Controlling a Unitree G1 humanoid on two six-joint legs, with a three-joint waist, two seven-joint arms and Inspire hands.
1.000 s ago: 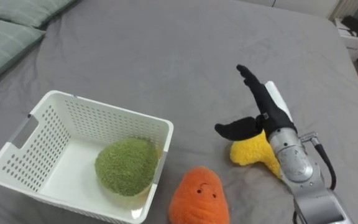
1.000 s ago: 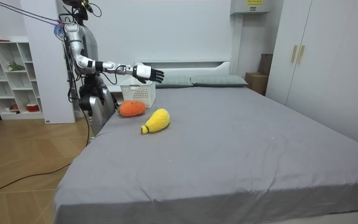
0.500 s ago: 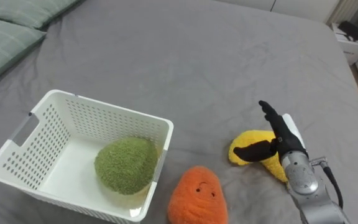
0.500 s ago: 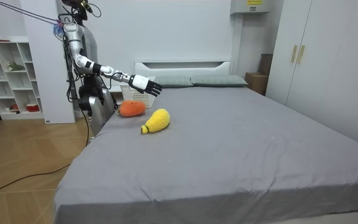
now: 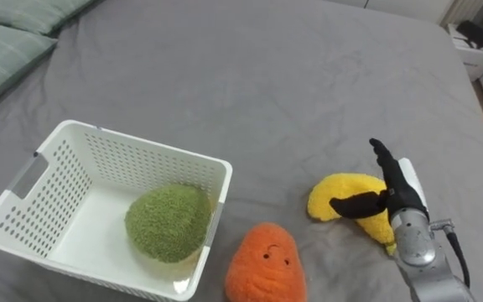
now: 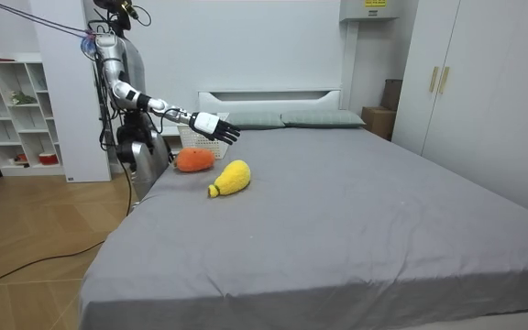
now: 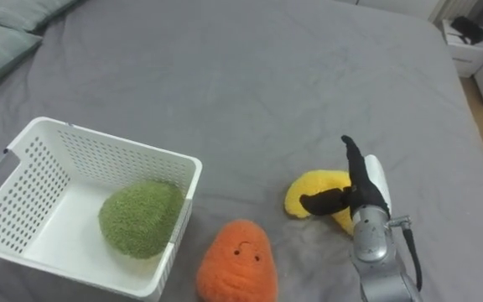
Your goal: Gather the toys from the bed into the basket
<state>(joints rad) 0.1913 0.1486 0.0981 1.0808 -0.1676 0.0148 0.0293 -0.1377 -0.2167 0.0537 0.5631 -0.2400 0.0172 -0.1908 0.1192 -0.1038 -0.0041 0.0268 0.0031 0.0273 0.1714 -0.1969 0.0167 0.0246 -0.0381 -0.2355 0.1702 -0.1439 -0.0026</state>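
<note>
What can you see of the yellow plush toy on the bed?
The yellow plush toy is fuzzy, curved and banana-like. It lies on the grey bed, outside the white basket and apart from the orange plush toy to its left. The right hand, fingers straight and thumb spread, covers its right part; whether they touch cannot be told.

right hand (image 5: pixel 399 189) lowered, drawn back over yellow plush toy (image 5: pixel 334 190)

basket (image 5: pixel 116 159) white, perforated | ball (image 5: pixel 168 222) green | carrot (image 5: pixel 265 264) orange | banana (image 5: pixel 329 195) yellow | bed (image 5: pixel 250 84) grey
</note>
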